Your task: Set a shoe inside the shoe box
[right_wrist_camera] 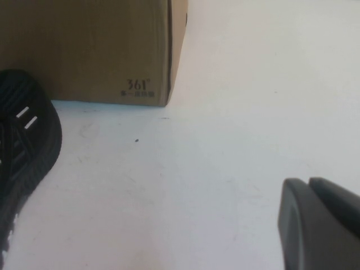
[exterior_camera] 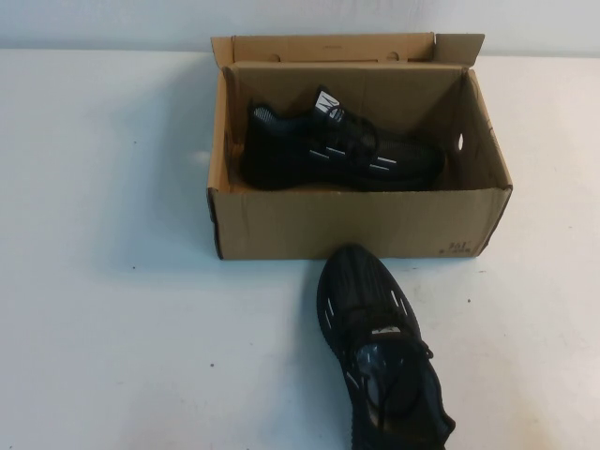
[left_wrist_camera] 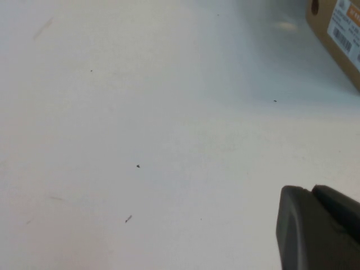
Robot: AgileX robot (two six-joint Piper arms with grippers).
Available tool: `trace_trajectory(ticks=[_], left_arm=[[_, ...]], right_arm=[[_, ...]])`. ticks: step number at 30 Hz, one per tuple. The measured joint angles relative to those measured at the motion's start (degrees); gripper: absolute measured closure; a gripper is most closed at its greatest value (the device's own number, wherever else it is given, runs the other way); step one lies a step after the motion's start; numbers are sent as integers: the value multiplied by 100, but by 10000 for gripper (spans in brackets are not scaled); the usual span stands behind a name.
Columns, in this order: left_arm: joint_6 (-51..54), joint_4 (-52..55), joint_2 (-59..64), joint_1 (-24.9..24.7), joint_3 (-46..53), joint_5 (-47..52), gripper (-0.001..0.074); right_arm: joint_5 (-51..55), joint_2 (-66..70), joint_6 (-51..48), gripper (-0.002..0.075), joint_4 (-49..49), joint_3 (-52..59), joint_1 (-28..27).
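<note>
You have one black mesh shoe [exterior_camera: 337, 148] already lying on its side inside the shoe box [exterior_camera: 361, 225], heel toward your left and toe toward the end wall with the oval hole, so the task as worded looks done, or very nearly. The second shoe [exterior_camera: 380, 352] of the pair sits on the white table [exterior_camera: 122, 309] just in front of the box's near wall, toe pointing at the cardboard and close to it; the right wrist view shows that toe near the box's printed corner, though whether it actually touches the wall is hard to tell from here. Neither arm shows in the high view, so both are drawn back toward your own side. Your left gripper [left_wrist_camera: 326, 225] hangs over bare table with only a labelled corner of the box at the far edge of its view, fingers together and holding nothing. Your right gripper [right_wrist_camera: 320, 219] is well above the table beside the outside shoe, fingers likewise closed and empty. If only one shoe is wanted, nothing remains; if the pair, the near shoe has yet to be grasped.
</note>
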Motion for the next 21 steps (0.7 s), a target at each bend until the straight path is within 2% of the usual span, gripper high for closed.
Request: trace_trajectory(ticks=[6, 15, 21], left_arm=[[0, 0, 0, 0, 0, -571, 738], [0, 11, 0, 0, 0, -3193, 739], [0, 23, 0, 0, 0, -3507, 739]], right_arm=[[-786, 0, 0, 742, 0, 0, 0], [-3654, 0, 0, 742, 0, 0, 0], [-4369, 0, 0, 742, -10, 0, 0]])
